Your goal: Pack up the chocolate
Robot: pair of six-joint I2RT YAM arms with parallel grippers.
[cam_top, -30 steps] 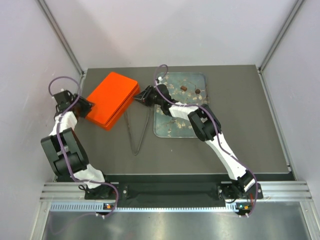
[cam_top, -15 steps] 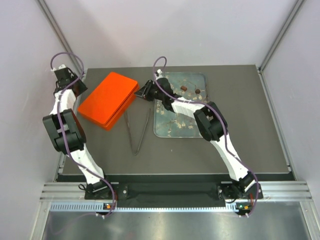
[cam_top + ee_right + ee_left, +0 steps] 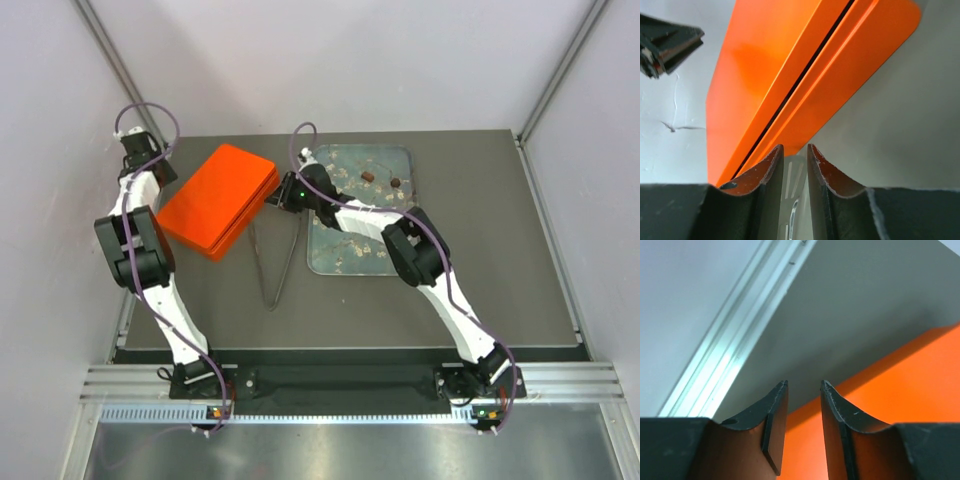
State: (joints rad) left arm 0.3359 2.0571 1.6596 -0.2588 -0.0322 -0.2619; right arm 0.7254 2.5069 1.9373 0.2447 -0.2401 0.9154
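The left arm is rising from its base at the near left, folding at the elbow over the table's (image 3: pixel 480 250) left edge, and reaching toward the far-left corner. Its wrist is hanging just beside the left corner of the orange box (image 3: pixel 220 200). The left gripper (image 3: pixel 803 387) is standing slightly open, with a narrow gap between the jaws. It is holding nothing; only the table surface and the box lid are showing through the gap.

The right arm is stretching diagonally from its base at the near right, passing over the glassy tray (image 3: pixel 345 255). It is ending at the box's right edge, just beyond the far tips of the tongs (image 3: pixel 272 270). The right gripper (image 3: pixel 791 147) is pointing at the seam of the box with its jaws narrowly apart. A pale strip is showing low in the gap, and it cannot be identified. No grip is visible.

The chocolate (image 3: pixel 368 177) is lying on the far part of the tray. A second piece (image 3: pixel 394 182) is sitting just to its right, apart from both grippers.
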